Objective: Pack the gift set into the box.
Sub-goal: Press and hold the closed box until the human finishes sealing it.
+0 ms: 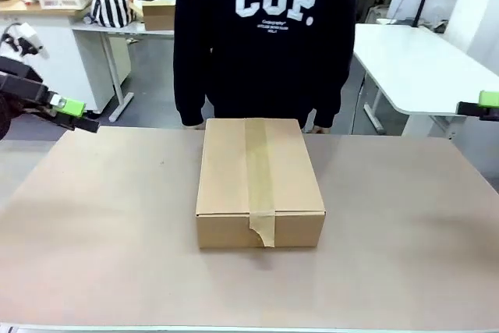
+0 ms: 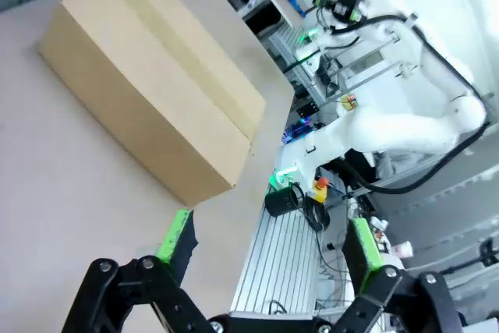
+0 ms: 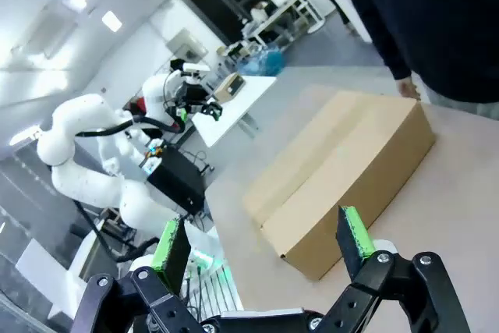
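Sitting mid-table, the box [image 1: 260,181] is shut, its flaps sealed under a tape strip [image 1: 258,169] (one end hangs over the near side). A person [image 1: 265,37] stands just behind it. Left gripper [image 2: 269,241] and right gripper [image 3: 265,235], jaws spread and empty, hang well apart at the table's edges.

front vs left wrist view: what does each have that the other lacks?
Front only: the tape hanging over the box's near face, and both grippers at the picture's edges, left, right. Left wrist only: the right arm on its base beyond the table edge. Both: the closed, taped box on the table.
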### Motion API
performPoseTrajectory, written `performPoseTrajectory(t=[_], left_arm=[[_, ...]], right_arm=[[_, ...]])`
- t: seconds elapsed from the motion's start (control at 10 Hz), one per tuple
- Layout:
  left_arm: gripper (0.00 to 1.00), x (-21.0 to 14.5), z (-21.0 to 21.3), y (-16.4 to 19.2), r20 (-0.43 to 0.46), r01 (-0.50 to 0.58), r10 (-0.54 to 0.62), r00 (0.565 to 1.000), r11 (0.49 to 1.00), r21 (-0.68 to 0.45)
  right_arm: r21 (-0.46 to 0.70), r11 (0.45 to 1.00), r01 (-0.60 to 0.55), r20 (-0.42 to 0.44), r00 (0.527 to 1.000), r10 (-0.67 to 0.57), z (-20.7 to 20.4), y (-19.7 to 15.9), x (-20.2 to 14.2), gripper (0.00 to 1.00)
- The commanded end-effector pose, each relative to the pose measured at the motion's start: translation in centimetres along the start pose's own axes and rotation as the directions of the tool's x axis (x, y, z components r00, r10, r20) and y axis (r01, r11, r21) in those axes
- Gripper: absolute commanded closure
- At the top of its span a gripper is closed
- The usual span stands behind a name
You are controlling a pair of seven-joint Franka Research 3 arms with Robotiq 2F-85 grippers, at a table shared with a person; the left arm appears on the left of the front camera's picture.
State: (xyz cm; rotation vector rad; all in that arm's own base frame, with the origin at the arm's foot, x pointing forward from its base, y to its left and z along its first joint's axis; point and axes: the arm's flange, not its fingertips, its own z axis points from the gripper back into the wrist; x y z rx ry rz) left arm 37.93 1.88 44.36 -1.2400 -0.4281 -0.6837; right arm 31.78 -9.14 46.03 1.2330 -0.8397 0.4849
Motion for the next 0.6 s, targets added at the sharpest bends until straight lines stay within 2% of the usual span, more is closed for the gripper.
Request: performPoseTrajectory(t=[0.0, 0.5], left_arm=[[0.00, 2.29, -1.90, -2.08, -0.064, 0.056, -0.058, 0.996, 0.998, -0.035], [0.00, 2.29, -1.90, -2.08, -0.064, 0.056, -0.058, 0.996, 0.998, -0.035]], right_arm=[[0.074, 0.997, -0.035, -0.087, 0.995, 0.041, -4.54, 2.37, 1.27, 0.00], [0.074, 0.997, -0.035, -0.087, 0.995, 0.041, -4.54, 2.37, 1.27, 0.00]])
